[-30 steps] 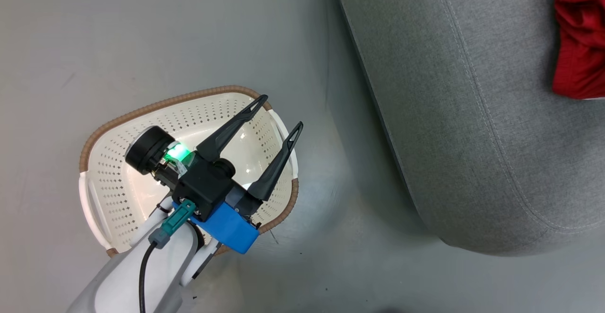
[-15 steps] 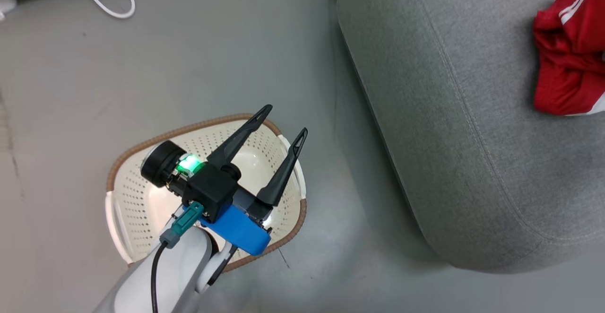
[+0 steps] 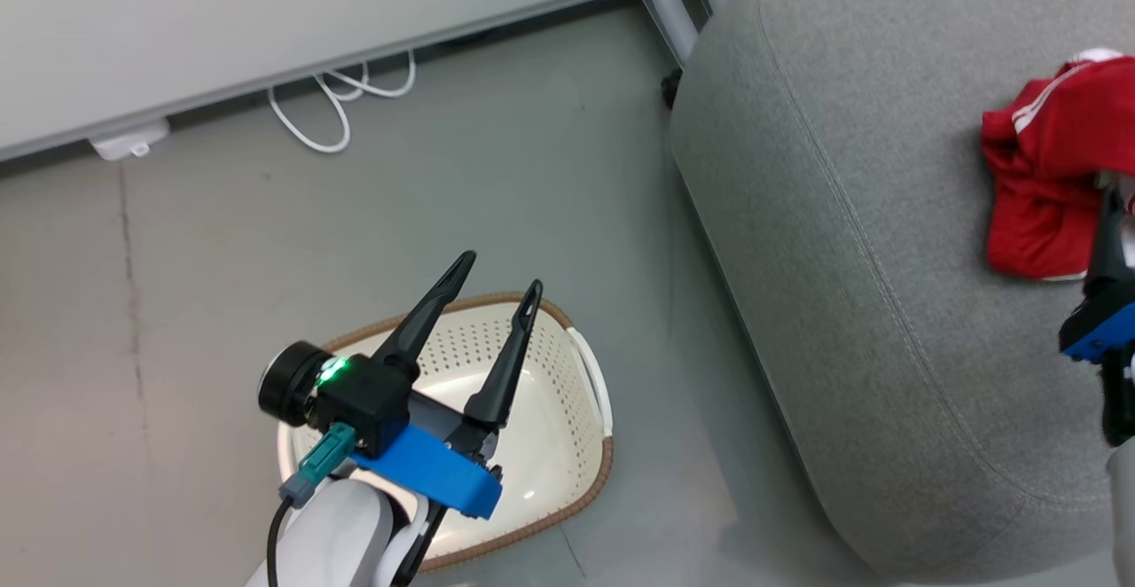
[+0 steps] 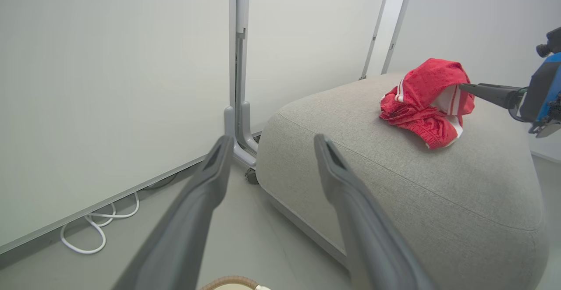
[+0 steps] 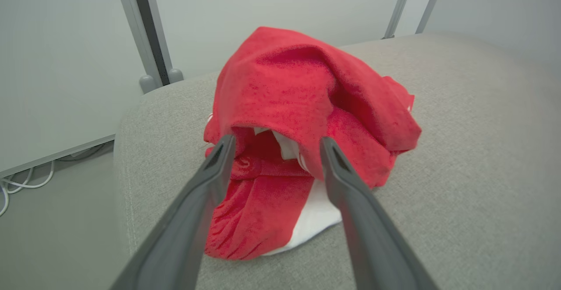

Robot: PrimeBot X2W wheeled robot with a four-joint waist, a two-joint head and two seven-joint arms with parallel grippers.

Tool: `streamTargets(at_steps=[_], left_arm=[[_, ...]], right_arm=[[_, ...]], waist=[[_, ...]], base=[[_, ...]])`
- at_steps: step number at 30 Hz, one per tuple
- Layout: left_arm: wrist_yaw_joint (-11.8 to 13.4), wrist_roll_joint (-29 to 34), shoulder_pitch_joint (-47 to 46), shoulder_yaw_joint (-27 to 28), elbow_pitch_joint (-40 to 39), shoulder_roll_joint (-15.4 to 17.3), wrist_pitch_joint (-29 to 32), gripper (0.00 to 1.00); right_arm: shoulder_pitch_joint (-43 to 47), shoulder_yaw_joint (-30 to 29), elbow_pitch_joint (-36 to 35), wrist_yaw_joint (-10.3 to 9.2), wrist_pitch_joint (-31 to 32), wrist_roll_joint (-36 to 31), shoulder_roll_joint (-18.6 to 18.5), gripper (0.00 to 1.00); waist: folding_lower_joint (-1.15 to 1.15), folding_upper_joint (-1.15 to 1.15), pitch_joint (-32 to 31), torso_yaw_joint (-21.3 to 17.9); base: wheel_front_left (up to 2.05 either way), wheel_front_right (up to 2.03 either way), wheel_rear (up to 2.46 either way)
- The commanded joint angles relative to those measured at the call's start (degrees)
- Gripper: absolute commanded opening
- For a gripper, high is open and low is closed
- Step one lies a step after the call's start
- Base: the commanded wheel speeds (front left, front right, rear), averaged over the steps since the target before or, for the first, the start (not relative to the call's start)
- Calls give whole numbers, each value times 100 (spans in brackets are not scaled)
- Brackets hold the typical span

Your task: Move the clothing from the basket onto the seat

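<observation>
Grey floor (image 3: 443, 197), white wall panel (image 3: 266, 19) behind. Red clothing (image 3: 1037, 170) shown heaped on light grey couch seat (image 3: 842, 215), well apart from basket (image 3: 608, 467). Right tool (image 5: 276, 142) spread wide, nothing gripped, fingertips (image 5: 217, 158) at heap; contact not discernible. Step judged: withdrawal from released heap, best made straight back with tool kept wide, so folds are not snagged. Left tool (image 3: 500, 273) spread wide, empty, held over basket. No garment seen in basket; part of floor masked by left tool.

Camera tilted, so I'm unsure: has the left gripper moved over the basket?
Yes: left gripper shifted left over the basket, fingertips now at its far rim's middle, not the right corner.
</observation>
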Motion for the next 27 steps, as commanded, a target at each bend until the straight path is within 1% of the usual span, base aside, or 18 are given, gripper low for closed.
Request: streamTargets(at_steps=[1,5,12,21,27], left_arm=[[-21,33,120,88,18,-18,-26,100],[-45,45,433,402,53,-125,-25,100],[-74,148,927,967,127,-278,-26,100],[-101,308,1337,1691,175,-517,-25,100],[-116,403,1528,2094,285,-573,-26,100]], right_arm=[[176,55,-119,1,-19,42,60,100],[663,277,-645,1,-19,199,254,100],[1522,838,-1648,1,-4,334,627,100],[2502,1361,-2933,1,352,374,1044,100],[2970,1662,-3462,1,530,400,1211,100]], waist=[[1,-1,-225,146],[1,-1,-494,278],[1,-1,-857,467],[1,-1,-1136,806],[1,-1,-1285,979]], base=[[0,0,0],[0,0,0],[0,0,0],[0,0,0],[0,0,0]])
